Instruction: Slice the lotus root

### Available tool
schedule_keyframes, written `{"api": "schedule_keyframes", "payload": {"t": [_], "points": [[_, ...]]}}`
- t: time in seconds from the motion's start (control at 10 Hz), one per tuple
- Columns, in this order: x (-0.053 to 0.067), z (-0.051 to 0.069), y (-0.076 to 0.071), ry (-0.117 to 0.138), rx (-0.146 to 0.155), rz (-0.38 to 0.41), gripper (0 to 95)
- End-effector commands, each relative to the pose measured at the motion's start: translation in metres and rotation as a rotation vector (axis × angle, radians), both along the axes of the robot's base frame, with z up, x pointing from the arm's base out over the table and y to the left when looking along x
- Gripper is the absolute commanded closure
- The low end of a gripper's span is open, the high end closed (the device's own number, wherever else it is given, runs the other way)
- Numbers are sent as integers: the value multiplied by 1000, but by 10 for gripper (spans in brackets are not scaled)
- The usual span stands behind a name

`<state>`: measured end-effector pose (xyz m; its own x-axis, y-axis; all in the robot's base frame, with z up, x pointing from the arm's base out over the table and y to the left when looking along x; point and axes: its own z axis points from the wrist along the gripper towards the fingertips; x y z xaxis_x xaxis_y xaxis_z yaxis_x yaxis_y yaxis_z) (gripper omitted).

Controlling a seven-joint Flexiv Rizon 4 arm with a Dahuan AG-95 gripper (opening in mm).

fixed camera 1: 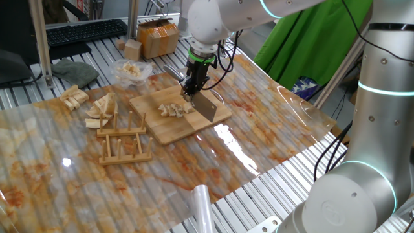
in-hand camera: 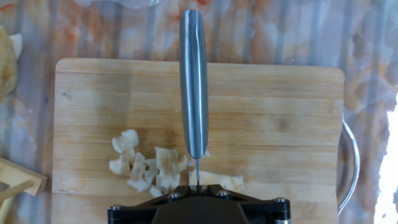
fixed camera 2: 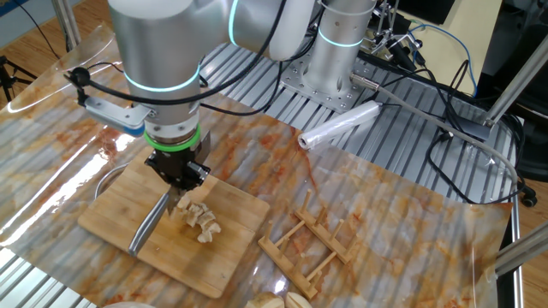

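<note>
Gripper [fixed camera 1: 194,83]: clamped tight on knife [in-hand camera: 193,93], blade edge down. Lotus root [in-hand camera: 155,167]: cream bits clustered on wooden board [in-hand camera: 280,124] directly beneath and beside the blade. Risk: loose bits skidding or sticking to the blade, likely uneven slices

The cutting board [in-hand camera: 280,112] is pale wood with a visible grain, matt and lightly scuffed; the knife [in-hand camera: 194,87] on it is smooth brushed metal with a dull sheen; the lotus root [in-hand camera: 149,165] bits look cream, moist and rough-edged. The table [fixed camera 1: 272,123] wears a glossy clear plastic sheet over a marbled orange print; the rack [fixed camera 1: 123,145] is bare light wood; the green cloth [fixed camera 1: 310,39] at the far right is matt.
</note>
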<state>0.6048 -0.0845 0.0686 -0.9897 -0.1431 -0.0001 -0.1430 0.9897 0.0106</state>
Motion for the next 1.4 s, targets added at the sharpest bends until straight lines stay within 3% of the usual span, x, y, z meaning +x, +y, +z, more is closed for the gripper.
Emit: {"api": "schedule_keyframes", "payload": {"t": [0.1,0.8,1.0,1.1,1.3,1.4], "points": [[0,0,-1,-4,1,-7,950],[-8,-4,-2,-3,6,-15,950],[-9,-16,0,-13,21,-17,950],[-10,-35,1,-47,30,-19,950],[-11,-44,2,-50,47,-25,950],[-10,-42,3,-50,48,-27,950]]}}
